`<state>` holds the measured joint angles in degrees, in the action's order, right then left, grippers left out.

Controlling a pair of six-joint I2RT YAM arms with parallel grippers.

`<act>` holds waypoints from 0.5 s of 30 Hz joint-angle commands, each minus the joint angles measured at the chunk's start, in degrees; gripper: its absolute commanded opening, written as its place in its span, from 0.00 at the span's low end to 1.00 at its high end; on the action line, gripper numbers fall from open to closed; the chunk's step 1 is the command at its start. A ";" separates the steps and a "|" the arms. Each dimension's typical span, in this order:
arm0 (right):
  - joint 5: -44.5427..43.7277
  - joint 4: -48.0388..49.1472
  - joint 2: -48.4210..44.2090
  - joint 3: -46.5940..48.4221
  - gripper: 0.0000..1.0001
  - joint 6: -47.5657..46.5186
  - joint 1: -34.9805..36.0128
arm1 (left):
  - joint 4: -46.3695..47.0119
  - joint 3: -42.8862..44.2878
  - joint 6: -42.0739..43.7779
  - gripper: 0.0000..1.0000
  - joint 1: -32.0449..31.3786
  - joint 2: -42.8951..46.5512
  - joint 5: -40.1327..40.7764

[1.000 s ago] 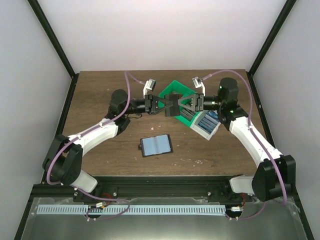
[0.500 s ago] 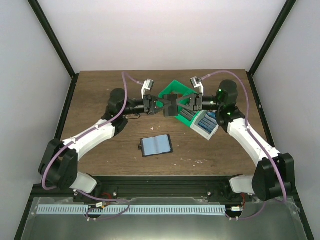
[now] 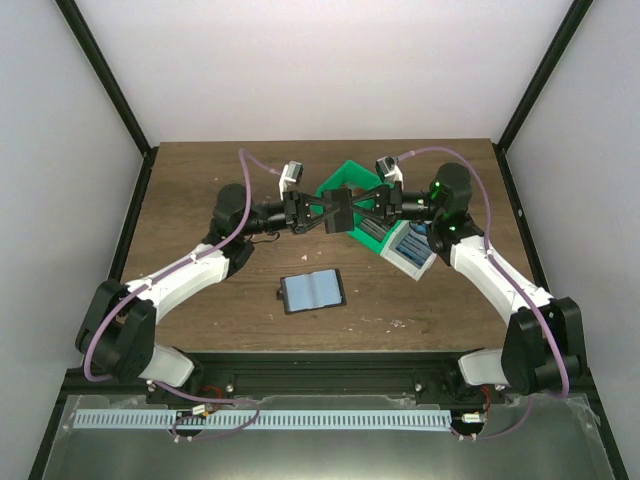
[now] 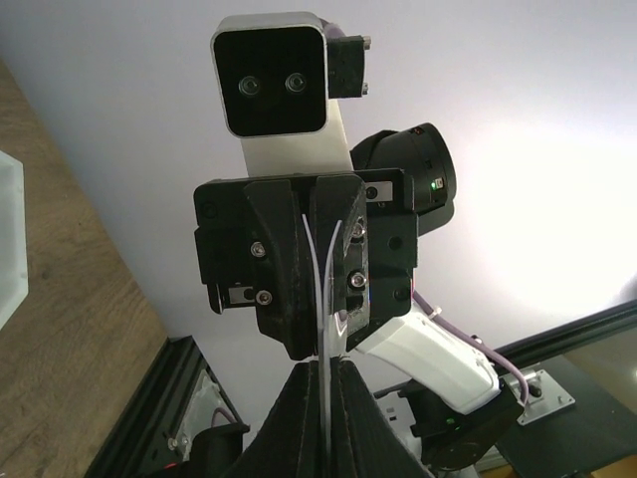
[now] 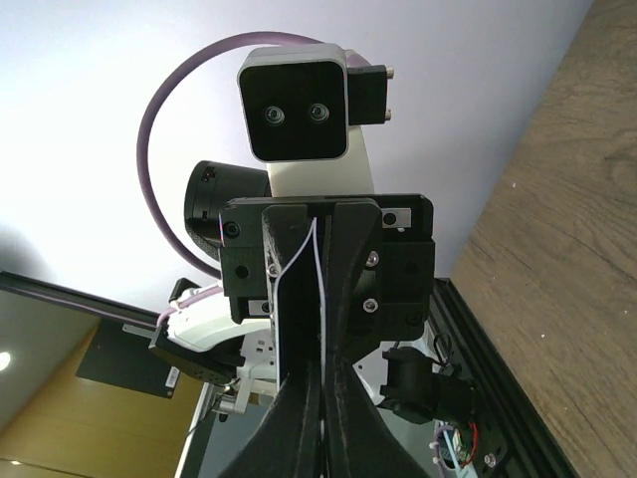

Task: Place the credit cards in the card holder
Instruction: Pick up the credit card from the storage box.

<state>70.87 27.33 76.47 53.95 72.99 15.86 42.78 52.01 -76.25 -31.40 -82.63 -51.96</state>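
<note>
My left gripper [image 3: 322,212] and right gripper [image 3: 360,208] meet tip to tip above the green bin, the left shut on two credit cards [image 3: 340,210] and the right on only one of them; the cards look dark from above. In the left wrist view the cards [image 4: 320,289] show edge-on as two thin pale lines that spread apart, pinched in my left gripper [image 4: 326,363]. In the right wrist view the cards [image 5: 317,289] are also edge-on, one pinched in my right gripper [image 5: 320,363], the other bowed outward, outside its fingers. The black card holder [image 3: 312,291] lies open on the table nearer the arms, greyish-blue lining up.
A green bin [image 3: 350,178] sits under the grippers. A white bin [image 3: 412,252] with more blue cards lies to its right. The wooden table [image 3: 200,180] has black frame posts at its back corners.
Both grippers have shifted slightly left together, still holding the cards between them. The card holder has not moved.
</note>
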 commanded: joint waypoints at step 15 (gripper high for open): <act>-10.31 -7.47 -1.12 5.84 0.00 -3.84 -6.30 | 1.54 -5.63 -4.07 0.06 3.17 -0.69 -2.02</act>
<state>69.71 19.68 76.47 54.50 71.55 15.70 45.19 49.30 -79.88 -31.31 -83.31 -50.52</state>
